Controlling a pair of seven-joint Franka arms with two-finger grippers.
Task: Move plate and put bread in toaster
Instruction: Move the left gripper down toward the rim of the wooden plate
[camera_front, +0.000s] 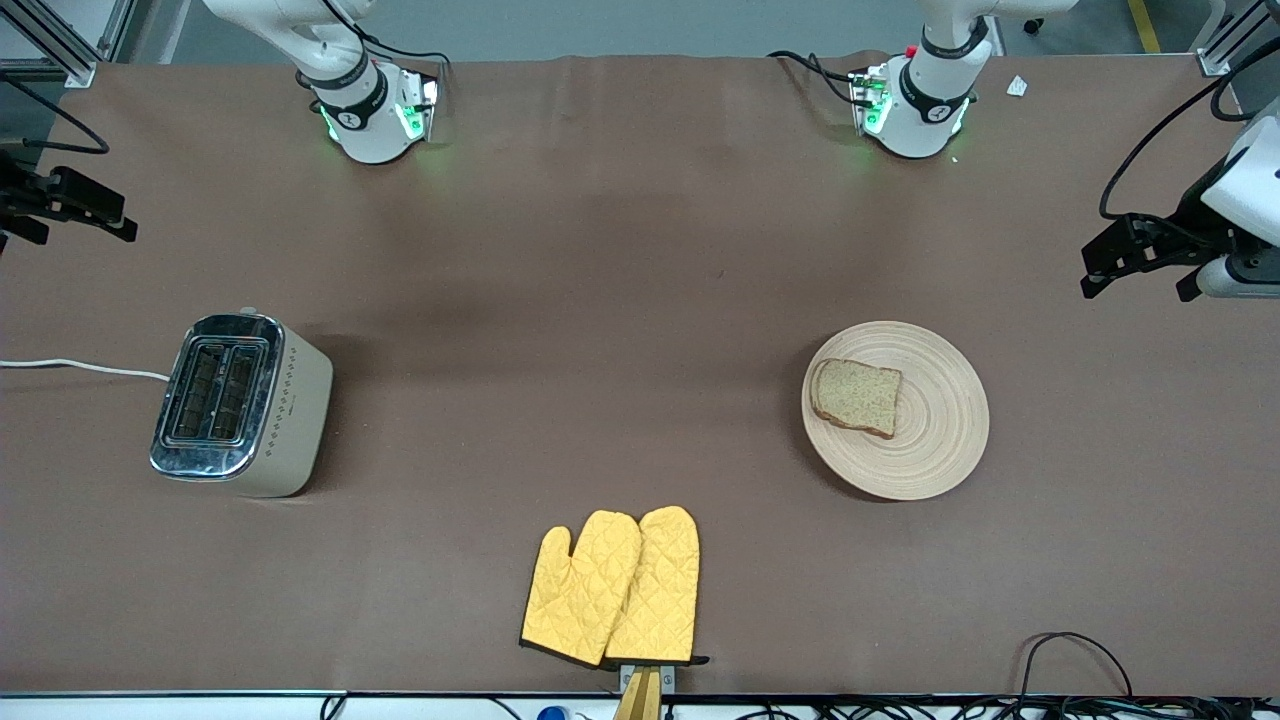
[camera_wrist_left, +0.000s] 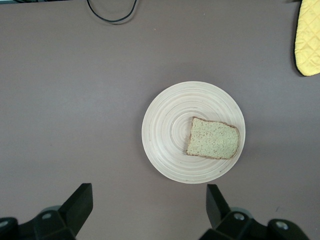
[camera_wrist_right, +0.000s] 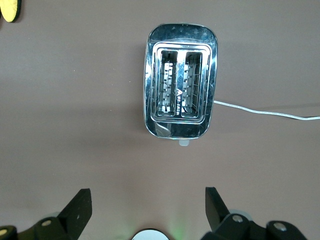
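The bread (camera_front: 856, 397) lies flat on the plate (camera_front: 935, 440), off-centre toward the toaster, at the left arm's end of the table. The toaster (camera_front: 240, 402) stands well apart at the right arm's end. Only the right wrist view looks straight down into its two empty slots; the front view alone shows the yellow mitts (camera_front: 612, 587) whole at the table's near edge. The left gripper (camera_wrist_left: 147, 207) and the right gripper (camera_wrist_right: 147, 210) both hang high with fingers spread wide, holding nothing.
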